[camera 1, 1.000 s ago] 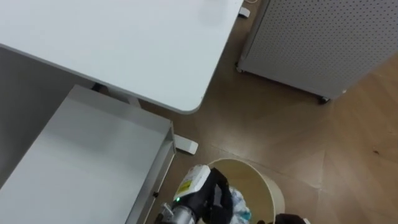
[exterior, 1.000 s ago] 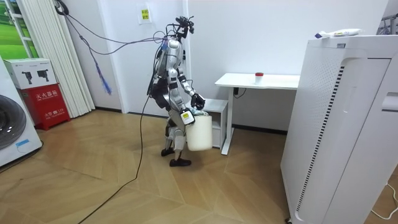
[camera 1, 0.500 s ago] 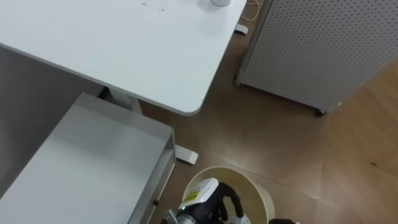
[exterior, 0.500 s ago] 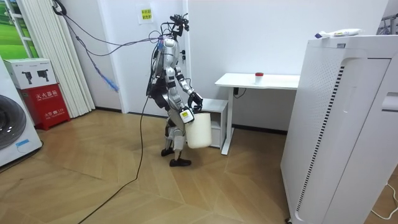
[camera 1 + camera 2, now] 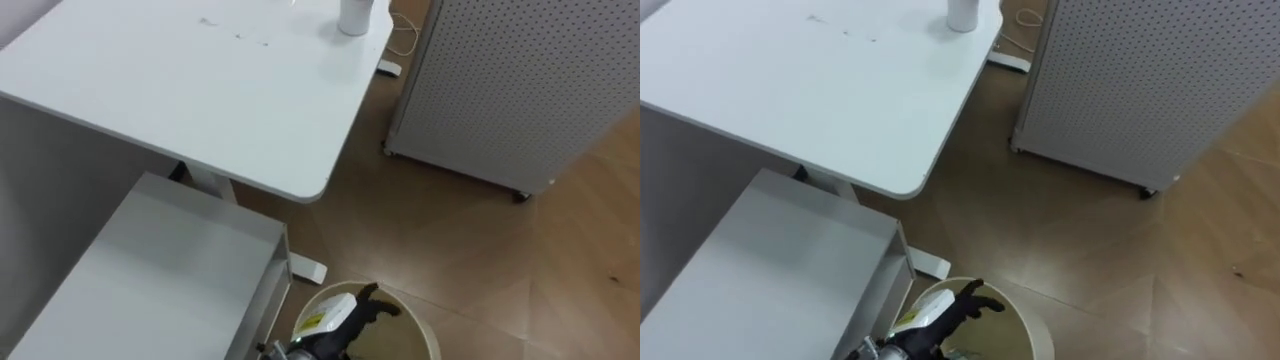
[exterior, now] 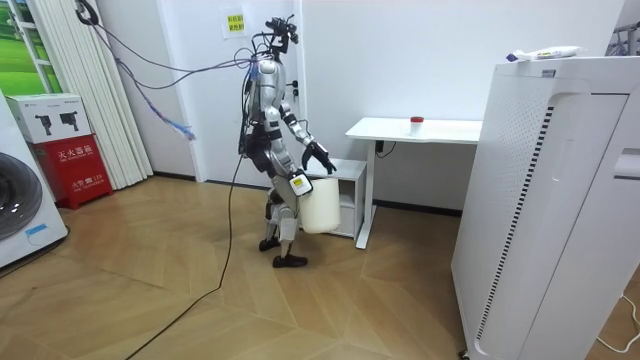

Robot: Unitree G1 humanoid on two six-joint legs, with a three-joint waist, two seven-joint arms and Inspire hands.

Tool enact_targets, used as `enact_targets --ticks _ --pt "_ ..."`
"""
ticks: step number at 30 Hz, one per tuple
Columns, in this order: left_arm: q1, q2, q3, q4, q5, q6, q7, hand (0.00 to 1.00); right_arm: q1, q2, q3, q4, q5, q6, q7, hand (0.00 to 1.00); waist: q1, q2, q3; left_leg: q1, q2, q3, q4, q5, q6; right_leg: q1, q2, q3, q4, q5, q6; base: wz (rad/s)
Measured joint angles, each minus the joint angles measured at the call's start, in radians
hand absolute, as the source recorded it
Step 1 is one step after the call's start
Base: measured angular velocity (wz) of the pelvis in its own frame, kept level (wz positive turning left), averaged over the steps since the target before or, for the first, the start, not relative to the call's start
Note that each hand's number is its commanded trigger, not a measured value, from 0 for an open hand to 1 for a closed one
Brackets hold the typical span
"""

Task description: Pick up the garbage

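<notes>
Since a second ago the left hand (image 5: 355, 312) has come up out of the trash bin (image 5: 412, 308) and uncurled. It now hovers over the rim with fingers stretched forward and thumb sticking up, holding nothing. The bin also sits lower in the eye views, but the whole picture shifted, so that's the head moving; the bin itself has come up a little. The garbage (image 5: 958, 352) is down inside the bin, I think: just a pale scrap peeks out under the wrist in the right eye view, so it's hard to be sure. In the room view the robot stands upright at the end of the desk (image 5: 200, 90) with the bin carried at its front. Its right hand (image 6: 299, 188) is against the bin's near side, and I can't tell its grip. A low white cabinet (image 5: 150, 270) sits by the desk leg, just beside the bin. A small white cup (image 5: 352, 15) stands near the desk's far edge. A white perforated panel on casters (image 5: 520, 80) stands across a strip of wood floor (image 5: 450, 230), well apart from the bin.
</notes>
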State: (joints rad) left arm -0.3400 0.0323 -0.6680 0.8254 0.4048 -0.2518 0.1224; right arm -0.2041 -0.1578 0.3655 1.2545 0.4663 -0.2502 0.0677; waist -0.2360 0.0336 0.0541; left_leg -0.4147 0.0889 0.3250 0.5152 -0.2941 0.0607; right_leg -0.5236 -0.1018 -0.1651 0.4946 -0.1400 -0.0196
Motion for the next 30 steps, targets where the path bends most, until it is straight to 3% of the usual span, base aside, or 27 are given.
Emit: enact_targets --ticks 5,8,10,11,12,14,15,16,18,19,25,27,30 --pt "0.029 0.024 -0.004 -0.095 -0.001 -0.009 -0.025 0.0 0.023 -0.019 -0.016 -0.002 -0.006 0.002 0.001 1.0 0.001 0.008 -0.0035 0.082 -0.013 0.015 -0.05 0.005 -0.007 0.054 0.003 0.021 -0.014 -0.006 0.008 -0.11" --pt "0.044 0.026 -0.001 -0.128 0.002 -0.01 -0.041 0.0 0.024 -0.03 -0.055 0.017 -0.044 0.002 0.019 1.0 0.011 0.014 -0.007 0.119 -0.013 0.027 -0.052 0.0 -0.013 0.076 0.025 0.044 -0.025 -0.008 0.01 -0.34" --pt "0.06 0.037 0.003 -0.175 0.002 -0.01 -0.05 0.0 0.032 -0.031 -0.078 0.03 -0.044 0.003 0.026 1.0 0.03 0.014 -0.0076 0.148 -0.016 0.025 -0.054 -0.013 -0.021 0.083 0.05 0.084 -0.03 -0.006 0.01 -0.59" --pt "0.08 0.04 0.019 -0.204 0.0 -0.01 -0.06 0.0 0.033 -0.032 -0.086 0.034 -0.044 0.008 0.032 1.0 0.045 0.012 -0.0081 0.174 -0.022 0.006 -0.055 -0.019 -0.026 0.094 0.064 0.119 -0.03 -0.006 0.01 -1.04" --pt "0.102 0.041 0.044 -0.244 0.0 -0.01 -0.074 0.0 0.033 -0.035 -0.088 0.034 -0.044 0.015 0.037 1.0 0.059 0.01 -0.0098 0.195 -0.043 -0.074 -0.061 -0.022 -0.03 0.104 0.081 0.169 -0.026 -0.006 0.01 -1.14" --pt "0.122 0.042 0.076 -0.295 0.0 -0.014 -0.085 0.0 0.029 -0.04 -0.091 0.027 -0.053 0.023 0.051 1.0 0.072 0.006 -0.0119 0.223 -0.072 -0.172 -0.076 -0.022 -0.03 0.109 0.097 0.226 -0.024 -0.003 0.013 -1.14" --pt "0.124 0.043 0.085 -0.309 -0.001 -0.02 -0.088 0.0 0.035 -0.04 -0.095 0.029 -0.057 0.029 0.061 1.0 0.073 0.001 -0.0133 0.248 -0.083 -0.2 -0.092 -0.021 -0.03 0.12 0.114 0.258 -0.028 0.001 0.017 -0.94" --pt "0.129 0.046 0.089 -0.322 0.0 -0.021 -0.091 0.0 0.04 -0.038 -0.095 0.028 -0.057 0.031 0.066 1.0 0.073 -0.002 -0.0146 0.258 -0.084 -0.202 -0.102 -0.022 -0.031 0.128 0.12 0.269 -0.033 0.002 0.018 -0.58" --pt "0.148 0.061 0.089 -0.364 -0.001 -0.041 -0.093 0.0 0.068 -0.036 -0.116 0.026 -0.057 0.031 0.078 1.0 0.043 -0.01 -0.0272 0.302 -0.078 -0.187 -0.142 -0.021 -0.032 0.165 0.132 0.283 -0.068 0.012 0.024 -0.26" --pt "0.152 0.065 0.089 -0.379 -0.001 -0.045 -0.093 0.0 0.076 -0.037 -0.119 0.027 -0.056 0.032 0.077 1.0 0.045 -0.016 -0.0327 0.33 -0.075 -0.174 -0.168 -0.02 -0.033 0.181 0.142 0.299 -0.087 0.022 0.027 -0.27" --pt "0.196 0.104 0.089 -0.466 0.0 -0.047 -0.095 0.0 0.107 -0.035 -0.156 0.033 -0.057 0.034 0.077 1.0 0.052 -0.043 -0.0419 0.404 -0.072 -0.136 -0.221 -0.02 -0.029 0.249 0.148 0.301 -0.158 0.068 0.04 -0.25" --pt "0.202 0.137 0.12 -0.495 0.0 -0.047 -0.093 0.0 0.11 -0.032 -0.157 0.024 -0.058 0.034 0.079 1.0 0.061 -0.045 -0.0429 0.425 -0.073 -0.091 -0.233 -0.02 -0.023 0.252 0.152 0.302 -0.172 0.09 0.04 -0.67" --pt "0.227 0.158 0.181 -0.549 0.0 -0.047 -0.088 0.0 0.122 -0.03 -0.164 0.013 -0.082 0.034 0.088 1.0 0.058 -0.044 -0.0437 0.429 -0.073 -0.032 -0.225 -0.02 -0.014 0.262 0.162 0.324 -0.221 0.137 0.044 -0.7"
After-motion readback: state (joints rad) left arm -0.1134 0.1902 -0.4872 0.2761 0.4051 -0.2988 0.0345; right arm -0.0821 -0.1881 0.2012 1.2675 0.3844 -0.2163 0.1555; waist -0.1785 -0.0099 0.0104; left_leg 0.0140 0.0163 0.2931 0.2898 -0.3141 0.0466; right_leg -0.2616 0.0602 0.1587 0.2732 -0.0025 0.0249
